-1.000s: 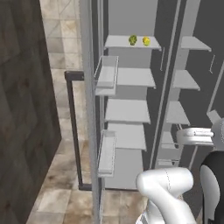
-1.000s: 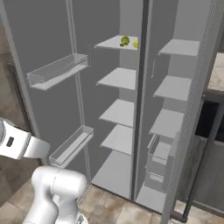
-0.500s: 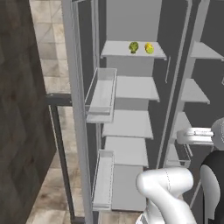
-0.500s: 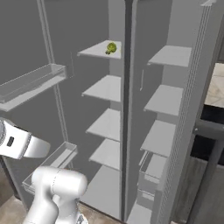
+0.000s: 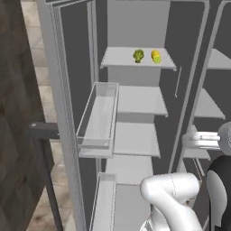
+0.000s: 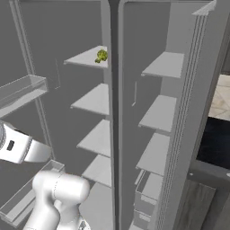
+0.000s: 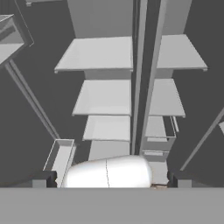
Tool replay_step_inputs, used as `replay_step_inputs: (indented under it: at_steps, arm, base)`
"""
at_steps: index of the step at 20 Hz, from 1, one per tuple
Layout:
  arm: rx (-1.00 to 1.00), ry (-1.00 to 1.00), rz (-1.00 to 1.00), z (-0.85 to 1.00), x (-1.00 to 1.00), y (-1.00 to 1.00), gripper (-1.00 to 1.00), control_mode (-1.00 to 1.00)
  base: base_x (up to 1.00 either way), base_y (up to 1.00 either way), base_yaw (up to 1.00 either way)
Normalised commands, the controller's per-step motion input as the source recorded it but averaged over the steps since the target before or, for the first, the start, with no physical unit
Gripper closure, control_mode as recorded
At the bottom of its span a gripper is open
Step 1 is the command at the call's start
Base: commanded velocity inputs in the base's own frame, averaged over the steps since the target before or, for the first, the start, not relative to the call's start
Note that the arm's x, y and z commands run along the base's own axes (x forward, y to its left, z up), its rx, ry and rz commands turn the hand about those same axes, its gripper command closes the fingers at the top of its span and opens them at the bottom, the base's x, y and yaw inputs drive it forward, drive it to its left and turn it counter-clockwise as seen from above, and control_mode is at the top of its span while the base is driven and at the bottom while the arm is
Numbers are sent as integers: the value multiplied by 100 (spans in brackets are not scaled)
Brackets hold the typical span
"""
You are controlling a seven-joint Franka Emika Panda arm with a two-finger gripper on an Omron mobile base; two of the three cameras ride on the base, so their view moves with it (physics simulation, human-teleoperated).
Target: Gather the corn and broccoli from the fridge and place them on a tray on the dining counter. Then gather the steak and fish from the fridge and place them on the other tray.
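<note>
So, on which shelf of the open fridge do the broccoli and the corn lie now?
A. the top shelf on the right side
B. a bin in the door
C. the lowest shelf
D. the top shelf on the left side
D: the broccoli and the corn sit side by side on the top left shelf of the fridge.

Flat, even rendered light with faint soft shadows, no glare, and slightly soft, low-detail edges throughout.

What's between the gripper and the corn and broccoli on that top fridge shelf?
Only the lower shelves' edges lie between. The fridge is open; the broccoli and the corn sit side by side, apart, on the upper left shelf with no other item around them. The open gripper is well below, facing lower shelves, so it must rise past those shelf edges.
</note>
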Motion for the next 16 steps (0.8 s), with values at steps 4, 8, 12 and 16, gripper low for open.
replay_step_inputs:
  at_steps: [4, 8, 12, 16]
  arm:
    - [0, 0, 0, 0, 0, 0, -100, 100]
    - [0, 0, 0, 0, 0, 0, -100, 100]
    - [0, 0, 0, 0, 0, 0, -100, 100]
    - [0, 0, 0, 0, 0, 0, -100, 100]
  base:
    - [69, -13, 0]
    - [63, -4, 0]
    - [44, 0, 0]
    - [16, 0, 0]
